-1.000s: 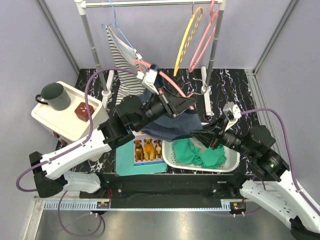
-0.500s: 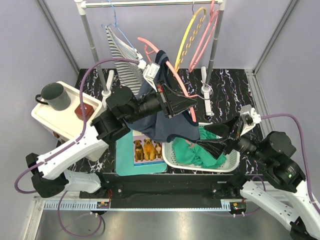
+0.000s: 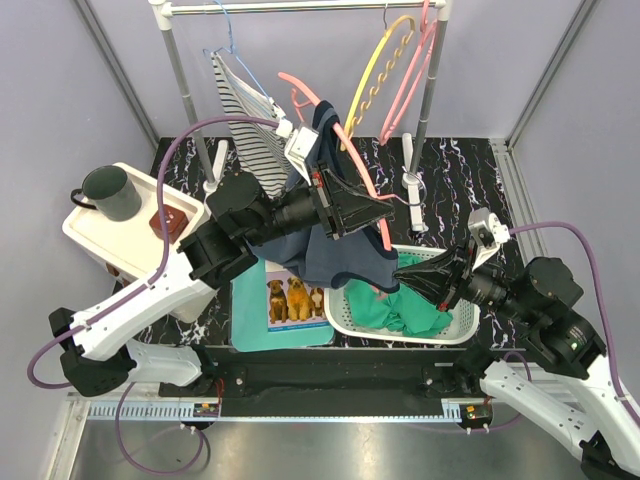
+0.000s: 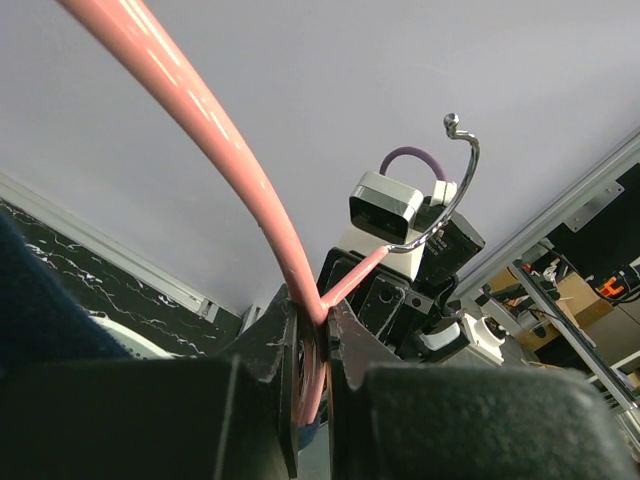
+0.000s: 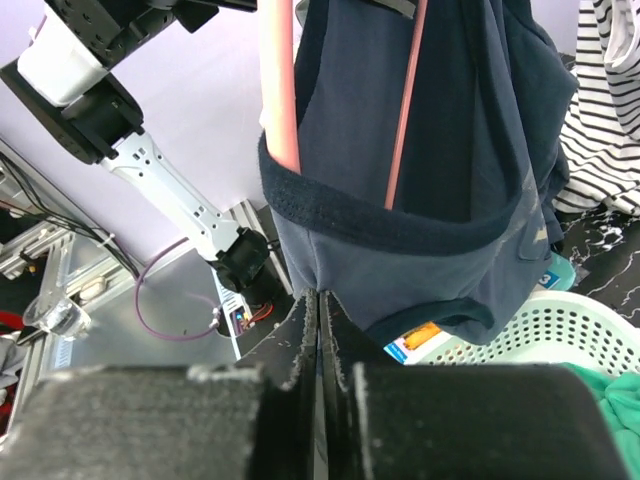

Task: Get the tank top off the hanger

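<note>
A navy tank top (image 3: 335, 255) hangs on a pink hanger (image 3: 345, 150), held in the air in front of the rack. My left gripper (image 3: 378, 212) is shut on the hanger's neck; in the left wrist view (image 4: 318, 320) the pink hanger (image 4: 200, 110) runs down between the jaws, with its metal hook (image 4: 465, 170) beyond. My right gripper (image 3: 402, 270) is at the garment's lower right hem over the basket. In the right wrist view (image 5: 318, 295) its jaws are pressed together with the edge of the tank top (image 5: 430, 150) meeting their tips.
A white basket (image 3: 455, 325) holding green cloth (image 3: 400, 305) sits under the right gripper. A striped top (image 3: 245, 110) and yellow and pink hangers (image 3: 375, 80) hang on the rack. A white tray (image 3: 95, 235) with a mug stands left. A dog picture book (image 3: 295, 298) lies in front.
The left arm raised and tilted the hanger with the tank top. The right gripper drew back to the right and opened, then came back and closed at the hem.
</note>
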### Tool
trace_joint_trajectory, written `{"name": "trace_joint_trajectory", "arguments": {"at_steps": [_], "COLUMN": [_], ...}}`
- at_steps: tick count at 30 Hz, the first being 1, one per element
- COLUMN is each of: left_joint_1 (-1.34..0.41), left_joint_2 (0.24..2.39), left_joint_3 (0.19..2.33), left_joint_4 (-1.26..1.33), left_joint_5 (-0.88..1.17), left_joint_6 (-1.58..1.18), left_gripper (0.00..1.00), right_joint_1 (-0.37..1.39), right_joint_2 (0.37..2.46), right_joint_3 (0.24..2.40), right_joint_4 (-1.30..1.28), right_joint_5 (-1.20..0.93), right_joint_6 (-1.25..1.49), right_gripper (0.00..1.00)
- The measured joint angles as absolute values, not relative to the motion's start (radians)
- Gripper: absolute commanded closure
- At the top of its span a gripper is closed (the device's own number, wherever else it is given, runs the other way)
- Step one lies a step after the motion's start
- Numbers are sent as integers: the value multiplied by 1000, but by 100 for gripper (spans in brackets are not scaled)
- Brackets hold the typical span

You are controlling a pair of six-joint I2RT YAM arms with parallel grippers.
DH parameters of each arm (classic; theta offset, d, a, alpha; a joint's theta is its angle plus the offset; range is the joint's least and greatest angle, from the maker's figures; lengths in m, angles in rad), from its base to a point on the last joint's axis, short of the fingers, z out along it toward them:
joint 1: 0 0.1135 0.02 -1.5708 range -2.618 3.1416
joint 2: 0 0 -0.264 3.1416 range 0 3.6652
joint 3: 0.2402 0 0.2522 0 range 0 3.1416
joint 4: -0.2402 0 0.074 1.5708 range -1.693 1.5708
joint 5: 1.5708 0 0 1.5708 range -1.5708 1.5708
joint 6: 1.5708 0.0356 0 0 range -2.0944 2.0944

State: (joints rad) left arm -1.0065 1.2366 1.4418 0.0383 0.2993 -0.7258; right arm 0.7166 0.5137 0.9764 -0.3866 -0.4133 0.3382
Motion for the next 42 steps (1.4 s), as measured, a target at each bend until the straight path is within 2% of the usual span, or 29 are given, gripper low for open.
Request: {"name": "trace_joint_trajectory", "arguments": {"at_steps": [10, 17, 22, 32, 33, 34, 35, 36, 38, 42], "left_joint_1": [-1008, -1010, -1010, -1009, -1007, -1006, -1005, -1003, -998, -983], "left_joint_2": [1232, 1222, 1191, 1208, 1211, 1213, 1214, 1212, 1202, 1126], "left_joint_3": [1442, 1441, 1374, 1292, 1285, 1279, 1272, 1264, 1245, 1178], "left_joint_4": [15, 9, 111, 349, 371, 384, 397, 407, 417, 380], "left_joint_5": [228, 91, 17, 12, 23, 37, 54, 73, 113, 209], "left_joint_6": [-665, -620, -687, -937, -967, -995, -1022, -1047, -1085, -1129], "left_gripper": [100, 100, 100, 100, 100, 100, 100, 100, 100, 100], "right_joint_1": [717, 717, 717, 717, 717, 717, 717, 717, 717, 717], "right_joint_2": [482, 278, 176, 241, 249, 257, 265, 272, 283, 291], "right_joint_3": [923, 758, 638, 545, 546, 548, 551, 557, 570, 606], "right_joint_4": [-388, -425, -433, -363, -363, -364, -368, -376, -405, -504], "right_joint_5": [-416, -404, -378, -323, -301, -278, -252, -221, -161, -56], "right_joint_6": [371, 443, 516, 581, 580, 580, 581, 582, 587, 585], "right_gripper": [100, 100, 100, 100, 97, 89, 80, 64, 59, 38]}}
